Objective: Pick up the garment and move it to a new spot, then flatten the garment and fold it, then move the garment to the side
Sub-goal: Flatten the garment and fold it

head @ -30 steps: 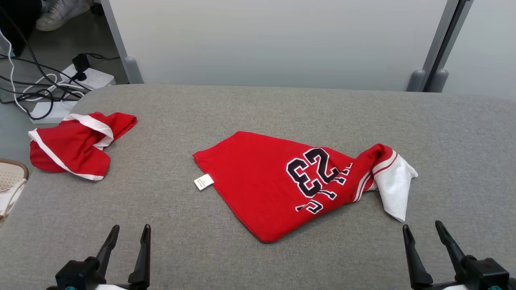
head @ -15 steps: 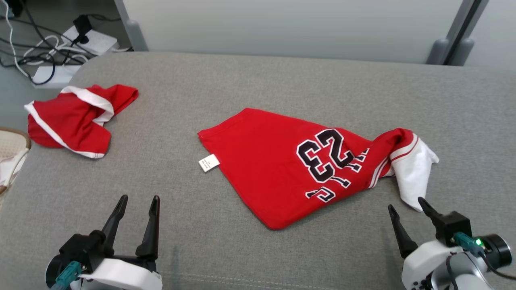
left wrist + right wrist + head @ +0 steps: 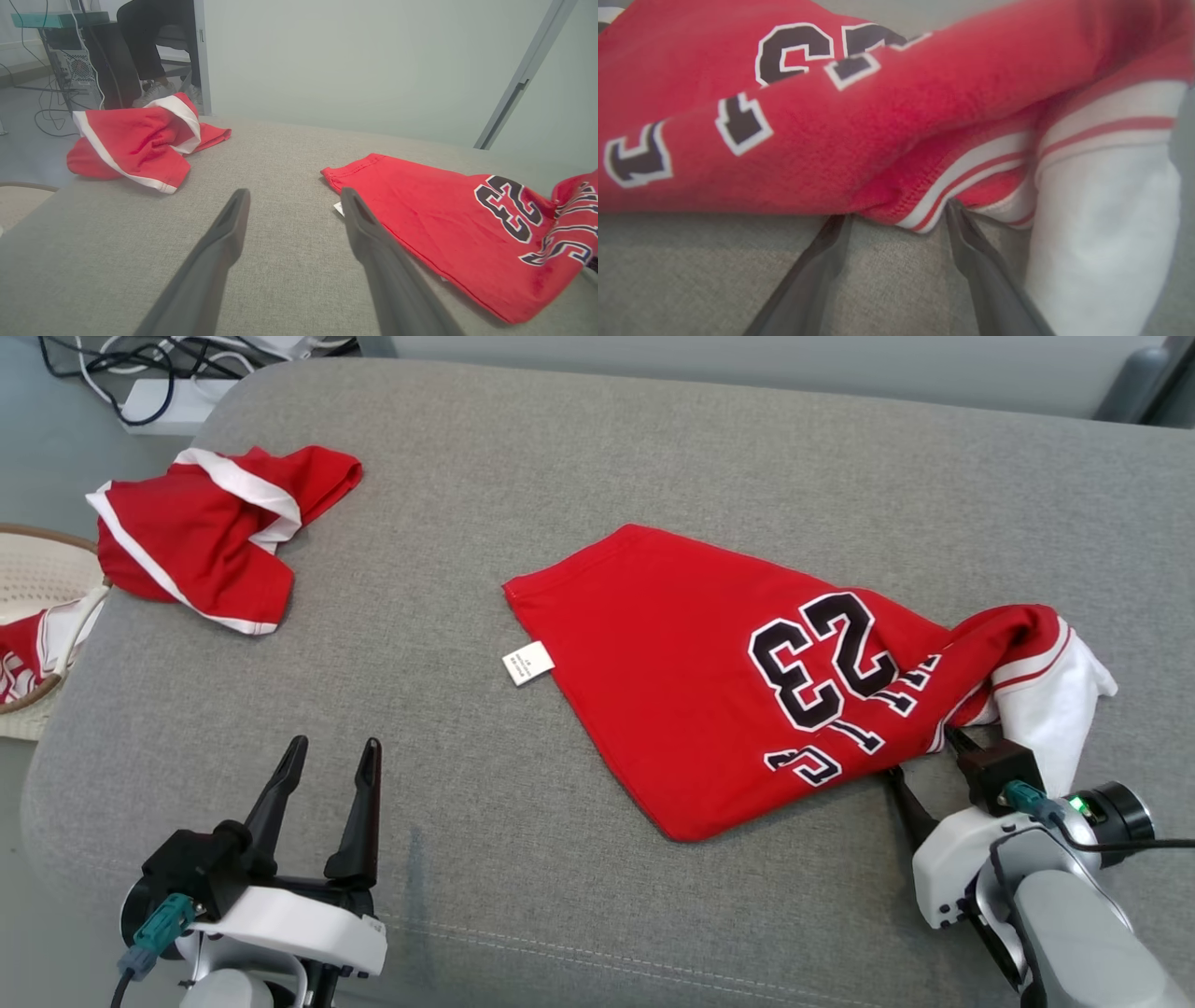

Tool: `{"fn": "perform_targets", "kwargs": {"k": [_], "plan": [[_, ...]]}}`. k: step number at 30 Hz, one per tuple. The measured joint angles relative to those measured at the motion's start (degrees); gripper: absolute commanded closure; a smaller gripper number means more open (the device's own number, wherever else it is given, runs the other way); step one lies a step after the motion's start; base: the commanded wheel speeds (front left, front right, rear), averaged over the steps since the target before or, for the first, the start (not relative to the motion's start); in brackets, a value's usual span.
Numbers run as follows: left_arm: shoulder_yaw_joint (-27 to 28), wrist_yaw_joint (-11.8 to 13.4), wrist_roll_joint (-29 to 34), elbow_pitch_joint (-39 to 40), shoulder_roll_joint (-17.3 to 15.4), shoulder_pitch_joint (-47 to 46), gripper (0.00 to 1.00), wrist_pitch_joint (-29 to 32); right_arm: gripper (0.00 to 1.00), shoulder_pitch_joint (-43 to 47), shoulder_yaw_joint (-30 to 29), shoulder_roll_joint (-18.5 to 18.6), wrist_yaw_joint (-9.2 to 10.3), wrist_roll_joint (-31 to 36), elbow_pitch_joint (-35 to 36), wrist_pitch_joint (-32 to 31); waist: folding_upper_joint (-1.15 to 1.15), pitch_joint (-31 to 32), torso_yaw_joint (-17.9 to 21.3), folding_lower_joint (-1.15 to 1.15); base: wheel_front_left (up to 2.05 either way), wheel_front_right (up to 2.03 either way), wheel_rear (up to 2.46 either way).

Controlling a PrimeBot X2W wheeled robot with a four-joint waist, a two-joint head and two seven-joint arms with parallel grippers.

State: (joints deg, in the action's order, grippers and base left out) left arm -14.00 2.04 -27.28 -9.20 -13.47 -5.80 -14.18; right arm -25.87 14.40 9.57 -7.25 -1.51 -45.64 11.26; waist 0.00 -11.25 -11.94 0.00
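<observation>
Red jersey (image 3: 709,681) lies on the grey worktop (image 3: 597,448), centre toward 3 o'clock. Right claw (image 3: 920,753) at 4 o'clock: open, tips at the jersey's striped hem. Left claw (image 3: 336,744) at 7 o'clock: open, over bare worktop.

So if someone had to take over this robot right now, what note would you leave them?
Left gripper: open, over the grey surface, holding nothing.
Right gripper: open, fingers at the red jersey's striped edge, not closed on it.
Jersey: mid-surface, one end bunched, number 23 up. Second red garment at far left, by a basket.
Done: nothing yet. Left: pick up, move, flatten, fold, set aside.
</observation>
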Motion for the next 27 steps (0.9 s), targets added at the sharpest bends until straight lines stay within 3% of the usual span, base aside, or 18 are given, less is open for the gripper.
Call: {"fn": "perform_targets", "kwargs": {"k": [2,3,4,5,6,13,16,19,22,24,27], "plan": [[0.02,-0.05,0.00,-0.54,0.20,-0.65,0.00,-0.01,0.05,-1.49,1.05,0.03,0.00,0.24,-1.93,0.56,0.00,-0.41,-0.40,0.00,0.00,0.00,0.00],[0.08,-0.31,0.00,-0.66,0.22,-0.69,0.00,-0.04,0.53,-2.20,1.41,-0.05,0.00,0.23,-2.82,0.88,0.00,-0.54,-0.50,0.00,0.00,0.00,0.00],[0.09,-0.52,0.00,-0.88,0.29,-0.69,0.00,-0.04,0.67,-2.89,1.82,-0.05,0.00,0.23,-3.67,0.97,0.00,-0.61,-0.54,0.00,0.00,0.00,0.00],[0.12,-0.55,0.01,-1.10,0.38,-0.69,0.00,-0.04,0.95,-3.38,2.30,-0.02,0.00,0.23,-4.17,1.21,0.00,-0.59,-0.54,0.00,0.00,0.00,0.00],[0.15,-0.64,0.01,-1.26,0.56,-0.69,0.00,-0.05,1.00,-3.92,2.80,-0.01,0.00,0.22,-5.12,1.41,0.00,-0.53,-0.50,0.00,0.00,0.00,0.00],[0.47,-1.00,0.12,-2.33,1.59,-0.69,0.00,-0.07,1.00,-4.89,7.23,1.01,0.00,-1.42,-7.00,1.86,0.00,0.07,0.13,0.00,0.00,0.00,0.00],[0.97,-1.04,0.12,-2.44,1.72,-0.68,0.00,-0.07,1.00,-5.28,11.67,2.44,0.00,-4.55,-5.22,-1.02,0.00,0.38,0.83,0.00,0.00,0.00,0.00],[1.66,-1.04,0.12,-2.41,1.80,-0.60,0.00,-0.08,1.00,-5.33,20.71,5.42,0.00,-11.39,1.76,-9.68,0.00,0.70,2.02,0.00,0.00,0.00,0.00],[2.12,-1.04,0.15,-2.36,1.81,-0.46,0.00,-0.23,1.00,-5.65,29.06,11.47,0.00,-23.14,14.41,-24.29,0.00,0.93,3.34,0.00,0.00,0.00,0.00],[2.23,-1.05,0.57,-2.25,1.85,-0.46,0.00,-0.23,1.00,-6.39,31.25,16.79,-0.02,-31.50,24.23,-35.27,0.00,1.05,4.05,0.00,0.00,0.00,0.00],[2.37,-1.48,0.82,-2.10,2.14,-0.46,0.00,-0.23,1.00,-8.81,29.85,25.12,-0.01,-40.07,36.96,-48.79,0.00,1.10,4.36,0.00,0.00,0.00,0.00]]}}
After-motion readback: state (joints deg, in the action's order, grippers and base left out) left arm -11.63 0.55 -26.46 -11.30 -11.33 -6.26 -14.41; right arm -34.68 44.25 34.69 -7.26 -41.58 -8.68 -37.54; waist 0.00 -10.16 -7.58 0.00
